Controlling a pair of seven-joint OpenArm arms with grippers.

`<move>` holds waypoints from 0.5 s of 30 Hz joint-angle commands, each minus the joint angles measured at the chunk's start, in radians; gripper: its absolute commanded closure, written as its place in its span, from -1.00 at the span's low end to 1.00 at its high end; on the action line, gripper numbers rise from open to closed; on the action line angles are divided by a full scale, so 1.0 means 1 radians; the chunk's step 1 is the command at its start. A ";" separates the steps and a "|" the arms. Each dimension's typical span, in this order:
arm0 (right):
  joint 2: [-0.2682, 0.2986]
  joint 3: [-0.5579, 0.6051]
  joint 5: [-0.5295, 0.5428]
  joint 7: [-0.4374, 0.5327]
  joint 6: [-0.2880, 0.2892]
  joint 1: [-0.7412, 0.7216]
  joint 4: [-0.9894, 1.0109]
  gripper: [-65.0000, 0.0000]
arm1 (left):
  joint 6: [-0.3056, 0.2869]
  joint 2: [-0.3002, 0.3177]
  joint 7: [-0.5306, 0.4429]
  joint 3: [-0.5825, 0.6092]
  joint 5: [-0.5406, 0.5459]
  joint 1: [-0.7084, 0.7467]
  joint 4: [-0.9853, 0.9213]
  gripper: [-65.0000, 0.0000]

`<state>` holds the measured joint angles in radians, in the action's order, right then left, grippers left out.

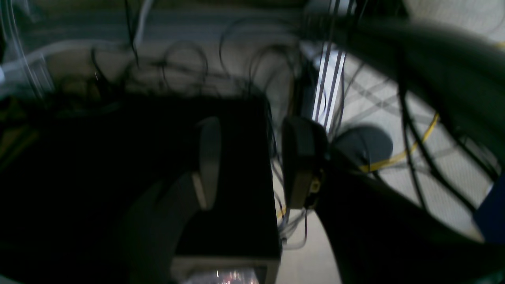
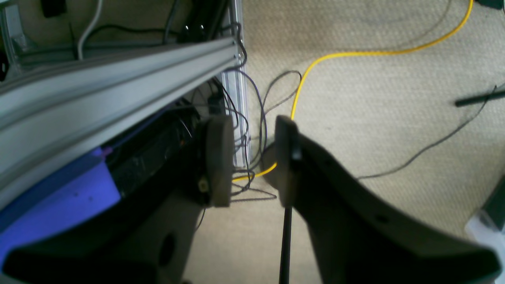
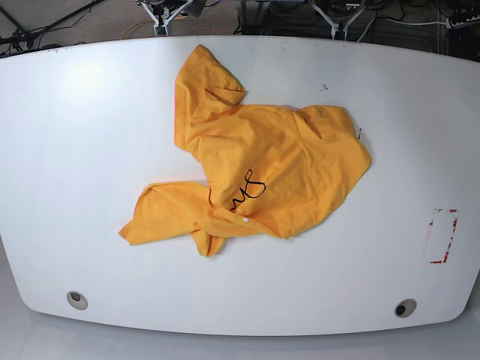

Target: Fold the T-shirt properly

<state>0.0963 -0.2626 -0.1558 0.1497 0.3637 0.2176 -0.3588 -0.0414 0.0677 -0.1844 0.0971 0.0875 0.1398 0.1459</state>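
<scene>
- Beige woven carpet [image 2: 375,98] is seen below the right wrist camera, crossed by one yellow cable [image 2: 315,65] and several thin dark cables.
- One white, rounded-cornered table [image 3: 67,150] fills the base view; neither arm is seen over it.
- One large orange-yellow short-sleeved cotton T-shirt [image 3: 277,157] lies crumpled on the table near its middle, unfolded, with one sleeve pointing to the far edge and a bunched part trailing toward the near left.
- One thin black handwritten-style mark [image 3: 249,190] is seen on the shirt; its letters cannot be read with certainty.
- One small white tag [image 3: 245,220] is seen just below the mark.
- One red-and-white rectangular marking [image 3: 442,235] is seen on the table near its right edge; no wording can be made out.
- Two round dark holes are counted along the near table edge.
- The right gripper [image 2: 248,157] is held off the table, above the carpet; its jaws stand apart with nothing between them but cables seen far beyond. One silver aluminium frame rail [image 2: 118,79] passes to the left of the jaws, and a blue-violet surface [image 2: 59,201] lies below that rail.
- The left gripper [image 1: 252,161] is shown in a dark, blurred picture; its jaws stand apart and nothing is clamped. A black box-like shape [image 1: 138,165] lies behind the left-hand jaw, and pale carpet with a yellow cable lies beyond the right-hand jaw.
- The T-shirt is seen near neither pair of jaws.
</scene>
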 commanded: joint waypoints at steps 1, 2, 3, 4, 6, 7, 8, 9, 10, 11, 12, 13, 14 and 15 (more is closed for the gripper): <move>0.007 -0.005 0.000 0.047 0.004 0.027 -0.003 0.49 | 0.001 0.005 -0.005 0.002 -0.001 0.040 0.060 0.29; 0.007 -0.005 0.000 0.060 0.004 0.036 -0.004 0.49 | 0.001 0.005 -0.005 0.002 -0.001 0.053 0.077 0.29; 0.007 -0.007 0.002 0.070 0.004 0.044 -0.004 0.49 | 0.001 0.005 -0.005 0.002 -0.001 0.070 0.100 0.29; 0.007 -0.007 0.002 0.077 0.004 0.052 -0.004 0.49 | 0.001 0.005 -0.005 0.002 -0.001 0.082 0.117 0.29; 0.007 -0.007 0.002 0.083 0.004 0.061 -0.006 0.49 | 0.001 0.007 -0.005 0.000 -0.001 0.106 0.153 0.29; 0.007 -0.008 0.003 0.089 0.004 0.073 -0.006 0.49 | 0.001 0.007 -0.005 -0.001 -0.001 0.126 0.176 0.29; 0.007 -0.010 0.003 0.103 0.004 0.093 -0.018 0.49 | 0.001 0.007 -0.005 -0.003 0.001 0.159 0.214 0.29; 0.007 -0.010 0.003 0.110 0.004 0.105 -0.033 0.49 | 0.001 0.007 -0.005 -0.003 0.001 0.179 0.242 0.29; 0.007 -0.010 0.003 0.113 0.004 0.124 -0.058 0.49 | 0.001 0.008 -0.004 -0.004 0.001 0.200 0.274 0.29; 0.007 -0.010 0.005 0.115 0.004 0.150 -0.092 0.49 | 0.001 0.017 -0.002 -0.004 0.002 0.229 0.314 0.29; 0.007 -0.010 0.005 0.115 0.004 0.174 -0.127 0.49 | 0.001 0.028 0.001 -0.004 0.004 0.252 0.354 0.29; 0.003 -0.010 0.005 0.115 0.004 0.197 -0.164 0.49 | 0.001 0.034 0.001 -0.006 0.005 0.278 0.390 0.29; -0.007 -0.010 0.005 0.115 0.004 0.214 -0.190 0.49 | 0.001 0.036 0.001 -0.006 0.005 0.298 0.416 0.29; -0.017 -0.010 0.005 0.115 0.004 0.239 -0.230 0.49 | 0.001 0.037 0.001 -0.006 0.005 0.324 0.453 0.30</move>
<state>0.0917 -0.2695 -0.1539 0.2523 0.3618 0.4152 -0.5343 -0.0444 0.0910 -0.1745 0.0937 0.0902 0.4206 0.5480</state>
